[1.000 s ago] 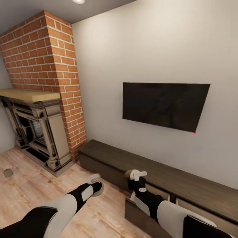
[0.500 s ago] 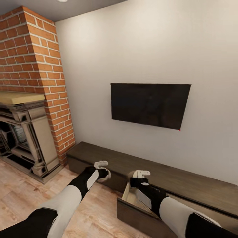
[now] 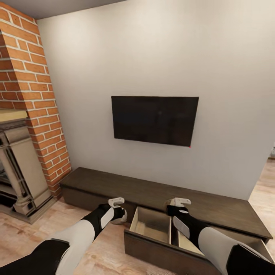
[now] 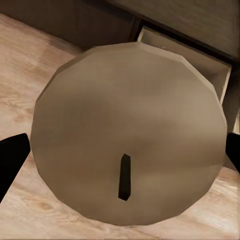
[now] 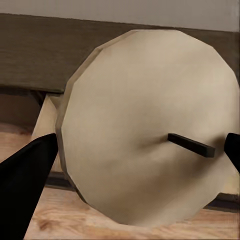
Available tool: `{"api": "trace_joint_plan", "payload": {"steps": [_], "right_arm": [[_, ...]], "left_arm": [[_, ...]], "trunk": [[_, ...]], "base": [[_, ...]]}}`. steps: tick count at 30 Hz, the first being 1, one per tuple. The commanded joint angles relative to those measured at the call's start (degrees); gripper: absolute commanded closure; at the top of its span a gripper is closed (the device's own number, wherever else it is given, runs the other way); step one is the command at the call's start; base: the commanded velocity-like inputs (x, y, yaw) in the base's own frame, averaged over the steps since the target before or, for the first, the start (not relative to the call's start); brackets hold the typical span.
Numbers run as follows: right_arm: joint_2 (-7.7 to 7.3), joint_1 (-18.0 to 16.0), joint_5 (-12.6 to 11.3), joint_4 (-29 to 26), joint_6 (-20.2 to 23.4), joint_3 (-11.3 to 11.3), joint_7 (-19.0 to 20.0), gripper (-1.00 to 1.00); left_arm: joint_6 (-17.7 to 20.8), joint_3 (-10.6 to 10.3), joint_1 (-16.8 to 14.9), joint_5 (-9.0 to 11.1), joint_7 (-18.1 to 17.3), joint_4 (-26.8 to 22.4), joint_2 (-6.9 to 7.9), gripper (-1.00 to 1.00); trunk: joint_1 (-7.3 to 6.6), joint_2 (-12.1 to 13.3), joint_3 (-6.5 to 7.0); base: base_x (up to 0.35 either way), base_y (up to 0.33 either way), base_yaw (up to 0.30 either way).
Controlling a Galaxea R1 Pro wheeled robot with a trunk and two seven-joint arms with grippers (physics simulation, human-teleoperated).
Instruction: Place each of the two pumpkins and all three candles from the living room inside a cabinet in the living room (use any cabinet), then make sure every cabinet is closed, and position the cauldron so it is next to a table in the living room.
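tan candle clamped in left gripper, another candle in right gripper; next, lower both into open cabinet drawer.

tan candle, dark-brown cabinet, red brick chimney

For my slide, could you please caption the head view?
Both grippers, left and right, each hold a candle at the open cabinet drawer below the TV.

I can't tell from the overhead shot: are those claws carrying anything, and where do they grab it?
Each carries a stubby tan candle, wick-end facing its camera: left gripper on one candle, right gripper on another candle, fingers clamping the round sides.
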Motion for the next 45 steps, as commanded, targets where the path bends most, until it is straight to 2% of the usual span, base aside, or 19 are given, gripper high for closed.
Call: {"api": "trace_joint_plan", "payload": {"steps": [1,6,29,36,45], "right_arm": [[-0.05,-0.03,-0.25,-0.15,0.08,0.52,-0.4,1.0],[0.11,-0.03,-0.29,0.12,-0.15,0.64,-0.47,1.0],[0.21,-0.03,-0.42,0.34,-0.2,0.67,-0.49,1.0],[0.24,-0.03,-0.42,0.34,-0.2,0.72,-0.49,1.0],[0.25,-0.03,-0.42,0.34,-0.2,0.76,-0.49,1.0]], "left_arm": [[-0.06,-0.52,0.0,0.61,0.42,0.05,-0.01,1.0],[-2.4,-0.53,0.0,0.62,0.52,1.49,-0.09,1.0],[-3.9,-0.48,0.0,0.66,0.45,2.54,-0.09,1.0],[-4.04,-0.53,0.0,0.66,0.42,2.89,-0.09,1.0],[-4.07,-0.57,0.0,0.66,0.41,2.98,-0.09,1.0]], "trunk": [[0.02,-0.05,-0.02],[0.02,-0.05,-0.02],[0.02,-0.05,-0.02],[0.02,-0.05,-0.02],[0.02,-0.05,-0.02]], "base": [[0.0,0.0,-0.271],[0.0,0.0,-0.271],[0.0,0.0,-0.236],[0.0,-0.04,-0.112],[0.0,-0.244,-0.012]]}}
